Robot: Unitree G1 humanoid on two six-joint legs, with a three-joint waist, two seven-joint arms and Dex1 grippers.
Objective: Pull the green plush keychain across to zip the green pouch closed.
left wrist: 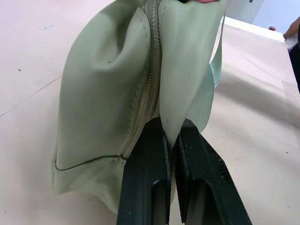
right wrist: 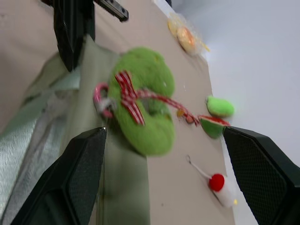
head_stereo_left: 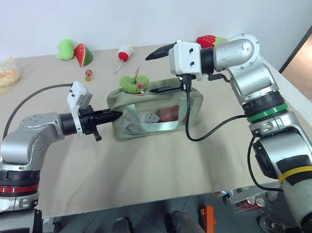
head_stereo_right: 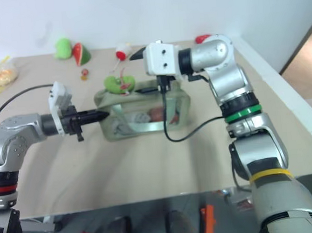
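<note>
Left wrist view: left gripper (left wrist: 172,140) clamps pouch (left wrist: 108,93) end.
Right gripper (right wrist: 164,178): fingers apart, facing keychain (right wrist: 143,101).
Risk: you pinch the cord alone; zipper stalls.

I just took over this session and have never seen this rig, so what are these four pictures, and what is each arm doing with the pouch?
This is a two-armed humanoid robot at a table. The two wide pictures come from cameras on its head, looking down over both arms. The other two come from a camera on each wrist, looking along that gripper's two black fingers.

The left gripper is shut, pinching the fabric at one end of the green pouch; the left wrist view shows the fabric squeezed between its fingers.

The right gripper is open and holds nothing. It hangs above the pouch, and its wrist view looks at the green plush keychain lying on top of the pouch.

Farther back on the table lie a green plush blob, a watermelon slice plush and a small red-and-white toy.
</note>
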